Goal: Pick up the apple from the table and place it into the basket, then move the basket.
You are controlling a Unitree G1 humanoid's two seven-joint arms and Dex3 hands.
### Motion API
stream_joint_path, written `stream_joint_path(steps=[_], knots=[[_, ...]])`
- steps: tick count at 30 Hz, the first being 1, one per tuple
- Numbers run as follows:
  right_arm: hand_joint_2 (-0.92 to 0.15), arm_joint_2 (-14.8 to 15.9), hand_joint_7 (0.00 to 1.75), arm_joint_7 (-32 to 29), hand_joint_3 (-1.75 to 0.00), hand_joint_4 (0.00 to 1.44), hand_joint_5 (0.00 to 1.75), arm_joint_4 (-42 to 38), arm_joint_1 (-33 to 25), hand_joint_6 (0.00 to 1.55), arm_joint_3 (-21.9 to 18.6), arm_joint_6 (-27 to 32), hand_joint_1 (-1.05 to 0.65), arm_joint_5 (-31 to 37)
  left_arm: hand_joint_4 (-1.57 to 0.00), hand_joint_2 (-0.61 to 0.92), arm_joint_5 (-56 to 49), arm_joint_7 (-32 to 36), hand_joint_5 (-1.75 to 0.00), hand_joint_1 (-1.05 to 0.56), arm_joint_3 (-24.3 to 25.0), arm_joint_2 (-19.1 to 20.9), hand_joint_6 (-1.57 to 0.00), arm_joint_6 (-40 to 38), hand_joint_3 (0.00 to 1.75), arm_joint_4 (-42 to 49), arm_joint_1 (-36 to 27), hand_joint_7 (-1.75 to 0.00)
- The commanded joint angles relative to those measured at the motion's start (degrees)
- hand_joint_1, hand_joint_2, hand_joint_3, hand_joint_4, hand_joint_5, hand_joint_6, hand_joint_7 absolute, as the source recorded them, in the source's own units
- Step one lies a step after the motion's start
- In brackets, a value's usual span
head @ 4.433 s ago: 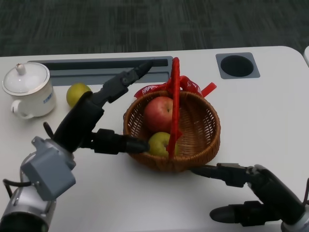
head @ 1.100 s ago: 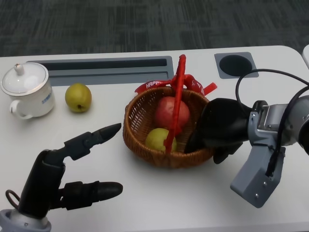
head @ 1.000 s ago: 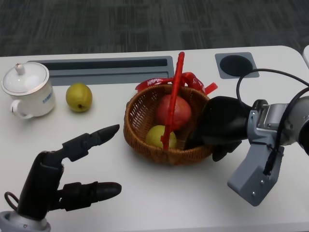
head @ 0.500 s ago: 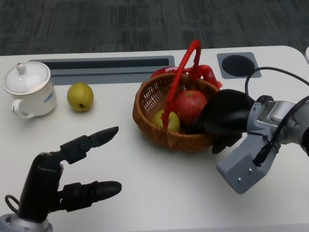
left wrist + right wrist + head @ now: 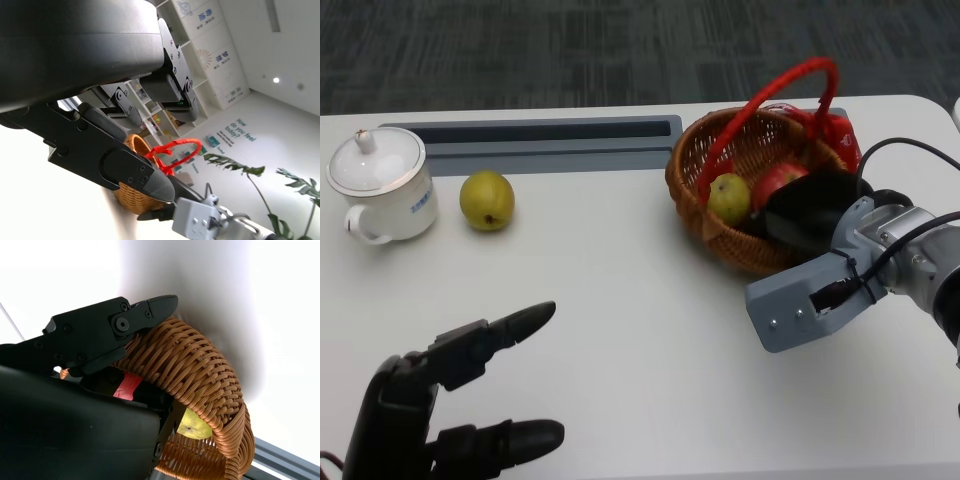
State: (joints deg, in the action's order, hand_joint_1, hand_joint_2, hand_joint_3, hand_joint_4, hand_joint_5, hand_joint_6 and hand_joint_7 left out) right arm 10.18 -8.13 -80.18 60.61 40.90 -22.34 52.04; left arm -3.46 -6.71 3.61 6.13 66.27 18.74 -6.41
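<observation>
White tabletop [image 5: 650, 330] fills the scene, with dark carpet beyond its far edge; nearest, at the lower left, the left hand [image 5: 430, 400] hovers with fingers spread wide, holding nothing; to the right, the right hand [image 5: 810, 215] grips the near rim of the wicker basket [image 5: 720, 215], fingers inside and outside the weave; the red apple [image 5: 778, 182] lies inside beside a green fruit [image 5: 729, 197]; farther left sit a yellow-green pear [image 5: 487, 200] and a white lidded cup [image 5: 378, 185].

A red apple [image 5: 778, 181] lies inside the tilted wicker basket [image 5: 720, 226], under its red handle.
</observation>
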Motion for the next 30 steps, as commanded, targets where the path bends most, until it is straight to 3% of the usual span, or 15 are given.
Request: stream_joint_path(steps=[1, 8, 14, 22, 26, 30], knots=[[-0.92, -0.15, 0.01, 1.65, -0.1, 1.13, 0.07, -0.52, -0.05, 0.94, -2.39, 4.83, -0.31, -2.08, -0.86, 0.77, -0.32, 0.74, -0.02, -0.57, 0.25, 0.08, -0.79, 2.81, 0.0, -2.71, -4.02, -0.01], [-0.92, 1.26, 0.01, 2.33, -0.07, 1.02, 0.01, -0.59, 0.05, 0.9, -6.57, 10.48, -0.23, -4.81, -0.87, 0.77, -0.59, 0.46, -0.02, -0.58, 0.02, -0.33, -0.78, 4.49, 0.0, -10.65, -14.4, -0.01], [-0.92, 2.93, 0.02, 2.38, -0.04, 1.05, 0.02, -0.64, 0.39, 0.95, -10.14, 13.02, -0.24, -6.71, -0.87, 0.76, -0.12, 0.2, -0.01, -0.58, -0.29, -0.16, -0.79, 0.95, 0.0, -20.37, -24.44, -0.01], [-0.91, 3.81, 0.01, 2.28, -0.02, 1.05, 0.01, -0.4, 1.68, 0.95, -15.56, 15.33, -0.27, -9.86, -0.87, 0.65, 2.42, -0.71, -0.01, -0.45, -3.95, 2.18, -0.78, 1.02, 0.0, -21.48, -28.6, 0.0], [-0.82, 4.07, 0.0, 3.31, 0.0, 0.91, 0.0, -0.31, 1.3, 0.81, -17.07, 14.21, -0.36, -10.61, -0.87, 0.64, 2.63, -0.79, -0.01, -0.43, -4.47, 2.7, -0.77, 0.54, 0.0, -20.69, -28.13, 0.0], [-0.75, 3.96, 0.0, 3.53, 0.0, 0.66, 0.0, -0.25, 0.19, 0.61, -17.4, 11.86, -0.55, -10.36, -0.87, 0.66, 3.14, -0.89, 0.0, -0.45, -4.31, 3.35, -0.77, -0.35, 0.01, -20.44, -25.99, -0.01]])
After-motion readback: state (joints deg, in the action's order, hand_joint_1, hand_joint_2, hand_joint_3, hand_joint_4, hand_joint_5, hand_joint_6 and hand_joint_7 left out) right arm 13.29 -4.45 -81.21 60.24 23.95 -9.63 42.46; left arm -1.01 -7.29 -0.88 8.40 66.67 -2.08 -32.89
